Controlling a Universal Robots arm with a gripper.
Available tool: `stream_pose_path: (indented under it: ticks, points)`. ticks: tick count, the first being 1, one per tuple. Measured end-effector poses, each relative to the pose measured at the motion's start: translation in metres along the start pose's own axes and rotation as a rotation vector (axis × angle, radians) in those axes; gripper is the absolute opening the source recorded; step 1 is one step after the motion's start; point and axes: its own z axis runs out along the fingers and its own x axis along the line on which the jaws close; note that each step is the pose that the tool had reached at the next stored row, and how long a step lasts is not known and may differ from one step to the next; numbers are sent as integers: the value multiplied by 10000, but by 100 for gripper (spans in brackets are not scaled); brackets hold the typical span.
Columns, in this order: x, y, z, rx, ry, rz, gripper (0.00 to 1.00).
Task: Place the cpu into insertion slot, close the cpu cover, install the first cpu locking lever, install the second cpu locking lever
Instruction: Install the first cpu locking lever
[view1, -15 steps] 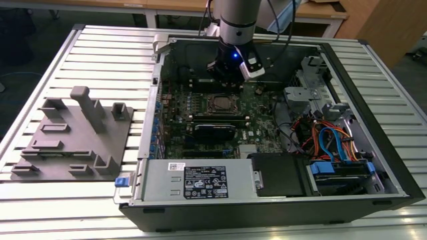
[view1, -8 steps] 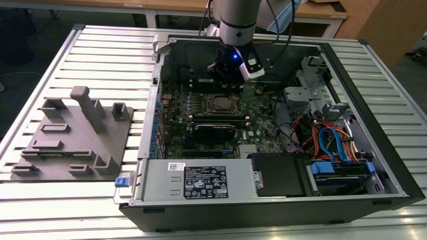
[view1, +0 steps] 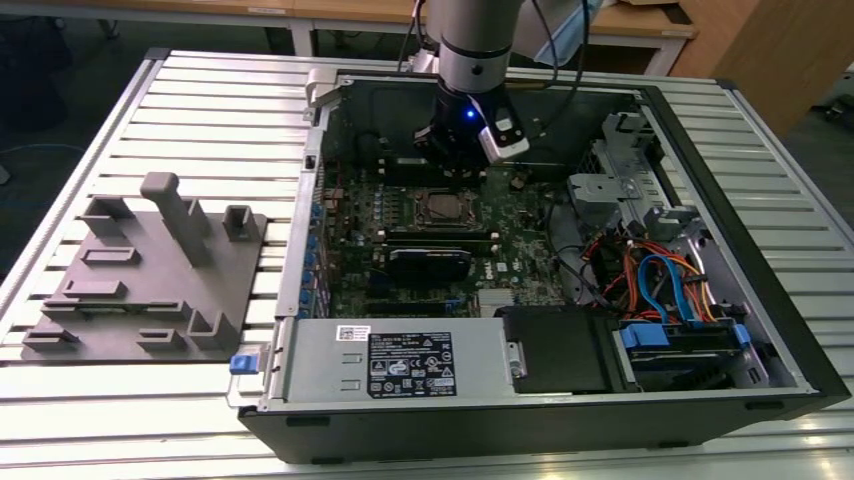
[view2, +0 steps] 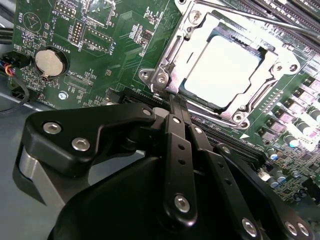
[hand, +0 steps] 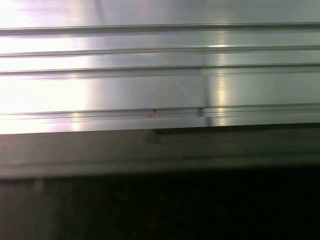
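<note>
The claw (view2: 172, 102) is clenched, its black fingers (view2: 180, 150) pressed together with tips at the corner of the cpu cover (view2: 175, 45). The arm reaches straight down into the open computer case (view1: 747, 300). The cpu (view2: 227, 65) lies in the insertion slot (view1: 438, 207), cover shut around it.

Looks like a robotics lab or test workshop: an opened PC case (view1: 561, 250) lies on a slatted aluminium desk (view1: 200, 90), a grey fixture block (view1: 147, 280) sits at 9 o'clock from it, and wooden office desks (view1: 641, 30) are at 12.
</note>
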Motion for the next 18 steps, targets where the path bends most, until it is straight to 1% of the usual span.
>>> stream_pose_path:
  ticks: [18]
  points:
    - [-1, 1, -29, 1, -2, -3, 10]
